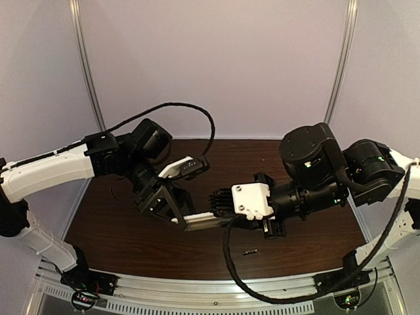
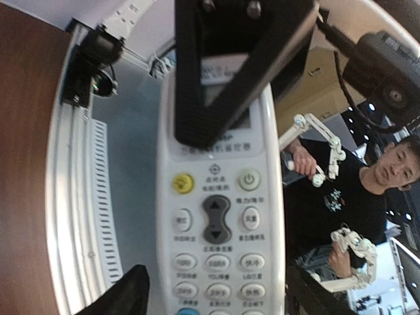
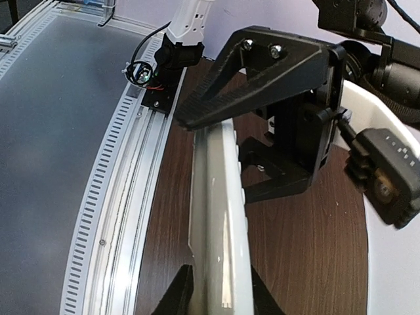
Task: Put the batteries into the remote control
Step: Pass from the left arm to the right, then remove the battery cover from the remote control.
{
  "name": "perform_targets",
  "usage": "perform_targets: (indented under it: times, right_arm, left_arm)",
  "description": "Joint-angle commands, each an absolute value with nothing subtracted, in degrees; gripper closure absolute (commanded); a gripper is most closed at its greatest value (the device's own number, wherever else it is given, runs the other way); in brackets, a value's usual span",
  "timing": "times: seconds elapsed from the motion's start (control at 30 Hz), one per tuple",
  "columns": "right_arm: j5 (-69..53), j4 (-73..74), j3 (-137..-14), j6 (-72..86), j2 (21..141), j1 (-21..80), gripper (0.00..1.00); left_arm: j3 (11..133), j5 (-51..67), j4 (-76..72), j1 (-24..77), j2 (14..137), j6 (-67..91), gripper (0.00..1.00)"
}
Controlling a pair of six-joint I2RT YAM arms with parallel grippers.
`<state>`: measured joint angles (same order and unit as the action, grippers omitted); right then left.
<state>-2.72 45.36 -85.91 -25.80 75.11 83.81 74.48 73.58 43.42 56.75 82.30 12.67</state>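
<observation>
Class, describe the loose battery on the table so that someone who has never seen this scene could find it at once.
Start at the dark wooden table and find the right arm's tool, clamped on the white remote. Between that tool and the table's near edge lies the battery. Unlike the long pale remote, it is tiny, dark and held by nothing.

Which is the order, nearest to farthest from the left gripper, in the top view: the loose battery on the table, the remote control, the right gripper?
1. The remote control: mid-table, between the jaws of the left gripper.
2. The right gripper: just beyond, clamped on the remote's other end.
3. The battery: alone on the table, toward the near edge on the right arm's side.
</observation>
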Motion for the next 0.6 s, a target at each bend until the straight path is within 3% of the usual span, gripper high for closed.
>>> perform_targets:
  times: [0.0, 0.17, 0.43, 0.57]
  right_arm:
    - [0.7, 41.6, -84.8, -17.4, 73.9, 82.2, 1.0]
    - [-4.0, 33.6, -79.4, -6.7, 70.8, 76.6, 1.0]
    - [-18.3, 15.6, -66.7, 15.8, 69.8, 60.8, 1.0]
    - [-24.9, 3.2, -59.9, 26.6, 71.7, 55.4, 1.0]
  left_arm:
    - [76.5, 64.9, 40.9, 47.9, 77.2, 12.8, 0.2]
    - [76.0, 48.7, 32.8, 43.6, 70.0, 15.7, 0.03]
    - [68.0, 24.3, 24.7, 39.2, 62.2, 21.0, 0.03]
    - [62.5, 21.1, 21.8, 39.2, 63.1, 23.1, 0.03]
